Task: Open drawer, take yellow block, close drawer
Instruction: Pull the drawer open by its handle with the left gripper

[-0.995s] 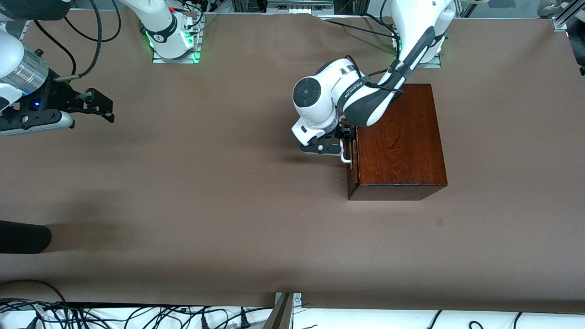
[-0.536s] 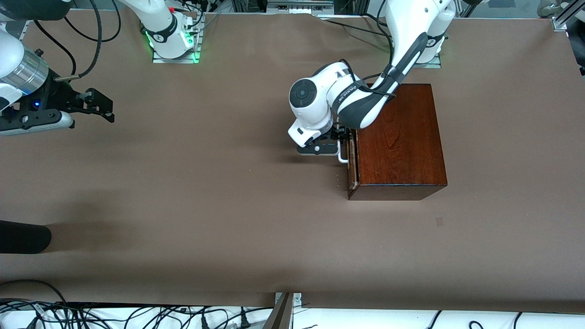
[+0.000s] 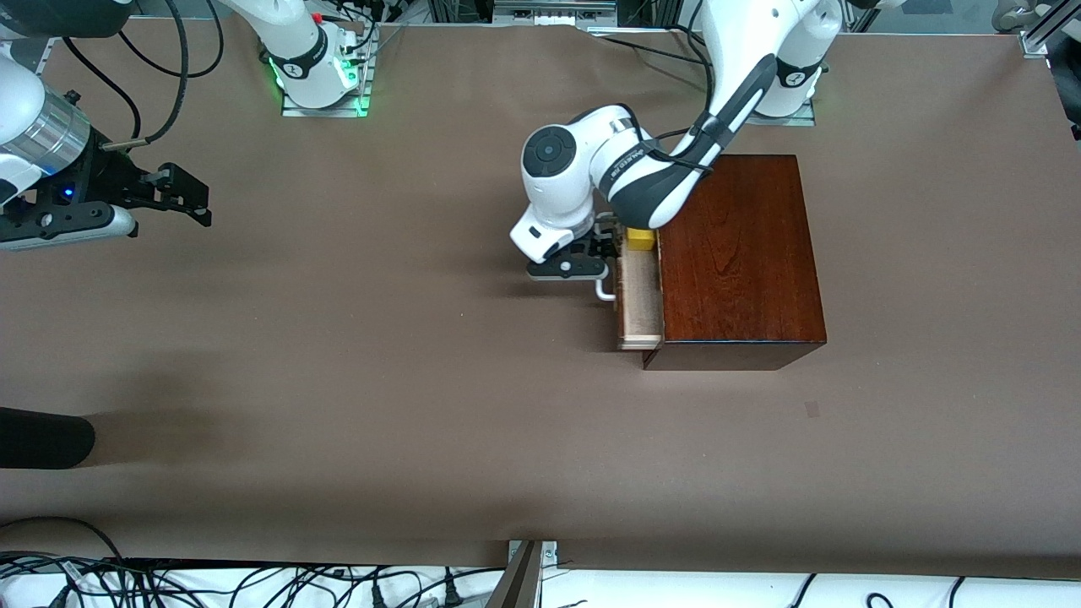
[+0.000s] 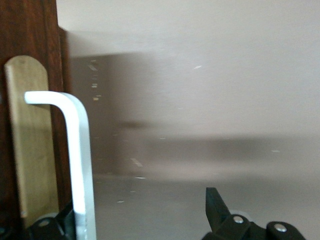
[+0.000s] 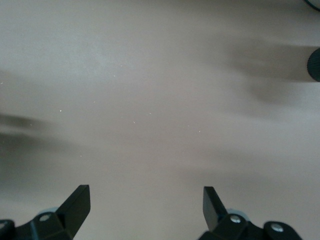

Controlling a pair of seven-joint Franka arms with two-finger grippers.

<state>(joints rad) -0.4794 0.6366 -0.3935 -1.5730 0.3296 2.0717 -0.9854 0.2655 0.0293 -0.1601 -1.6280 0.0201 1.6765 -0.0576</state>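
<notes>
Drawer (image 3: 639, 297) part-open, unlabelled, yellow block (image 3: 640, 240) inside, left tool (image 3: 601, 253) at handle (image 4: 75, 150).

The wooden box (image 3: 739, 253) is glossy mahogany red-brown with darker grain swirls on its top. Beside the box, toward the right arm's end of the desk, the drawer (image 3: 639, 297) shows a pale light-wood tray; its front (image 4: 30, 60) is dark reddish-brown with a tan strip, and its bar handle (image 4: 77, 165) is white. In the drawer sits a bright yellow block (image 3: 641, 240). The desk (image 3: 380, 355) is plain matte brown.
</notes>
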